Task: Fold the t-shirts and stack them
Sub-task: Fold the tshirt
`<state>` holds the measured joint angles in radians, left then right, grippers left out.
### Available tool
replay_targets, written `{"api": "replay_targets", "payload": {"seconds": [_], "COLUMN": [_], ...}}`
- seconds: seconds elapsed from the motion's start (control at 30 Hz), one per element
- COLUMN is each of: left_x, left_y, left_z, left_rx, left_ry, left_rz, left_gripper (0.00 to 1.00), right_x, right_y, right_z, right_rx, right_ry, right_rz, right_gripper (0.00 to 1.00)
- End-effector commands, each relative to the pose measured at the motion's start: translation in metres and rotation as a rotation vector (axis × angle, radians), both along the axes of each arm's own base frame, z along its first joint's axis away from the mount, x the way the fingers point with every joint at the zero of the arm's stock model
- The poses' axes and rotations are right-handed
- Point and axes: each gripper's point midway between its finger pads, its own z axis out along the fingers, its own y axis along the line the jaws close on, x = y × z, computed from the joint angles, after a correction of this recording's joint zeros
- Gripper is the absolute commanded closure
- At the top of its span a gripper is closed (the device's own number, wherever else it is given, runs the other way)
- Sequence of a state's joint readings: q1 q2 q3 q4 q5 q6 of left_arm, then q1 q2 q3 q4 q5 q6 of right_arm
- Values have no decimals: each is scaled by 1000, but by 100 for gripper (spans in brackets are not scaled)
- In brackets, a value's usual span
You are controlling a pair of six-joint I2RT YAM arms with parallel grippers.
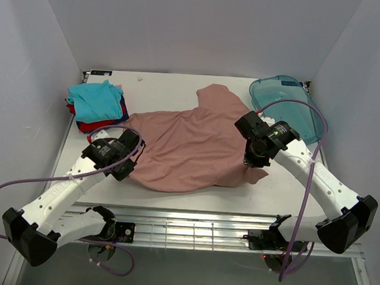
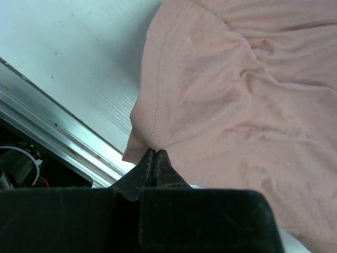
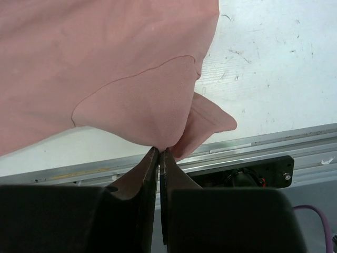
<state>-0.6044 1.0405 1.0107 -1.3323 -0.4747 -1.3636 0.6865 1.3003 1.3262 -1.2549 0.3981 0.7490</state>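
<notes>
With the left fingers (image 2: 141, 173) and right fingers (image 3: 139, 179) each pinched shut on near corners, at 7 and 4 o'clock, of the large dusty-pink cloth t-shirt (image 1: 190, 146) spread on the white desk (image 1: 161, 92), the first fold seems in hand, next needing both corners carried evenly toward 12 o'clock.

Bright, even light from overhead washes the white bench (image 1: 174, 90) pale; shadows are soft and lie close under the pink t-shirt (image 2: 237, 105); ahead of the left pincer (image 2: 153, 157) and the right pincer (image 3: 159, 154) the cloth is crisp; each pincer itself, nearest the lens, goes slightly soft.
</notes>
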Motion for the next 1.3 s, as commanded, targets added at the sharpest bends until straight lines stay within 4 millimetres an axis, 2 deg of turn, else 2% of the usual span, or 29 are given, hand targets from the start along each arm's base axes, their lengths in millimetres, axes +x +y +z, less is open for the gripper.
{"api": "replay_targets", "payload": {"seconds": [0.0,0.1,0.2,0.37,0.6,0.7,0.8,0.83,0.9,1.0,1.13,1.27], "left_x": [-27,-43,-53,-58,-54,-55,-49,-45,-31,-5,29,46], "left_y": [6,7,9,6,-2,-1,-4,-4,-3,-10,-24,-23], "left_z": [-8,-24,-31,-33,-24,-27,-23,-21,-11,-7,-14,-24], "left_rx": [-48,-69,-92,-112,-144,-136,-145,-141,-122,-70,-24,5], "left_ry": [59,102,110,124,126,131,109,98,46,16,13,20], "left_rz": [36,44,39,24,5,7,24,28,40,-9,-60,-89], "left_gripper": [100,100,100,100,100,100,100,100,100,100,100,100], "right_x": [-11,-23,-36,-58,-63,-63,-53,-43,-31,-7,28,52], "right_y": [-12,-15,-19,-19,-5,-3,-3,-3,-1,0,-2,-9], "right_z": [0,-4,-8,-15,-4,-7,-7,-1,0,3,-2,-8], "right_rx": [-38,-13,15,88,161,148,107,90,51,-7,-51,-58], "right_ry": [34,45,53,92,92,108,97,65,59,48,36,38], "right_rz": [11,9,9,8,27,33,43,39,42,40,28,32], "right_gripper": [92,92,92,92,92,92,92,92,92,92,92,92]}}
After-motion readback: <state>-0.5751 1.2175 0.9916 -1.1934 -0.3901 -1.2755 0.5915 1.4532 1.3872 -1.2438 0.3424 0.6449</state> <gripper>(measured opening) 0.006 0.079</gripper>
